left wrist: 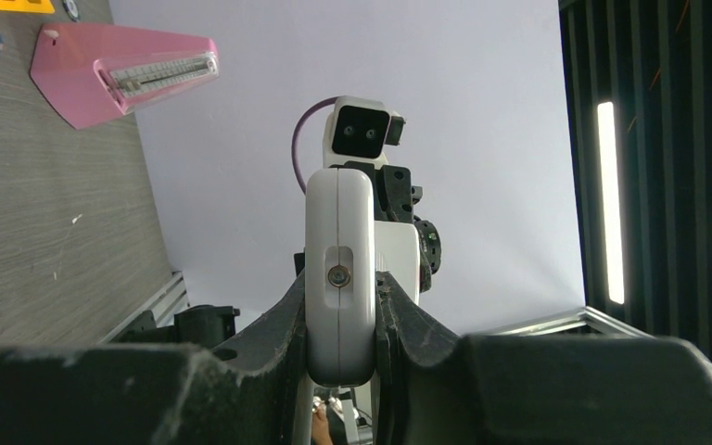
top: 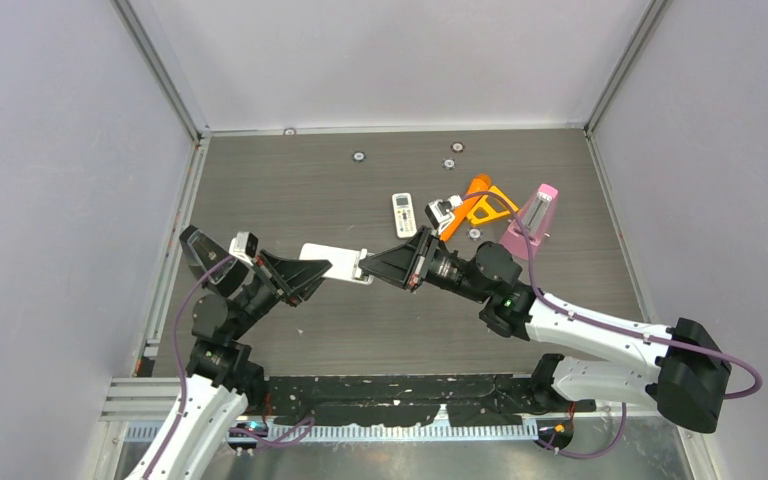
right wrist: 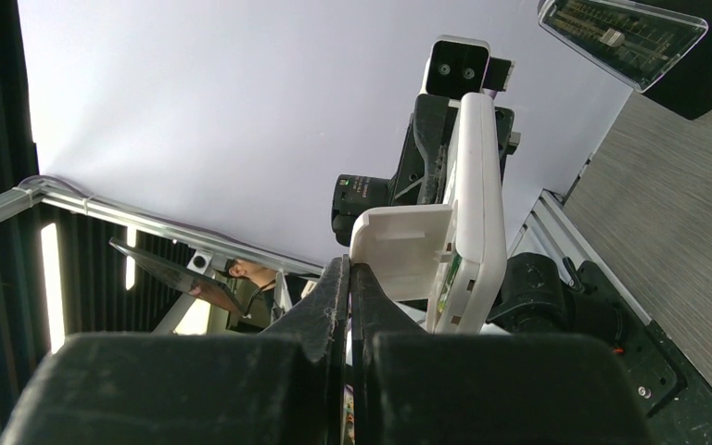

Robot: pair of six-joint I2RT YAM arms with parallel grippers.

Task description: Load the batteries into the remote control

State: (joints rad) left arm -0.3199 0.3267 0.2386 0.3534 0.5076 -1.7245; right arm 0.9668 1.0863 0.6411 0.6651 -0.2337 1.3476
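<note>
A white remote control [top: 335,263] is held off the table between both arms. My left gripper [top: 308,272] is shut on one end of it; in the left wrist view the remote [left wrist: 338,232] stands edge-on between the fingers [left wrist: 278,320]. My right gripper [top: 367,266] is at the other end, shut on the thin white battery cover [right wrist: 403,250], which stands out from the back of the remote [right wrist: 477,185]. The compartment edge shows beside the cover. No batteries are in view. A second, smaller white remote [top: 404,213] lies on the table farther back.
A pink metronome [top: 532,220] stands at back right and also shows in the left wrist view [left wrist: 120,79]. An orange object [top: 482,203] and a yellow frame-like object [top: 442,213] lie beside it. Small round discs [top: 358,156] are scattered near the back. Walls enclose three sides.
</note>
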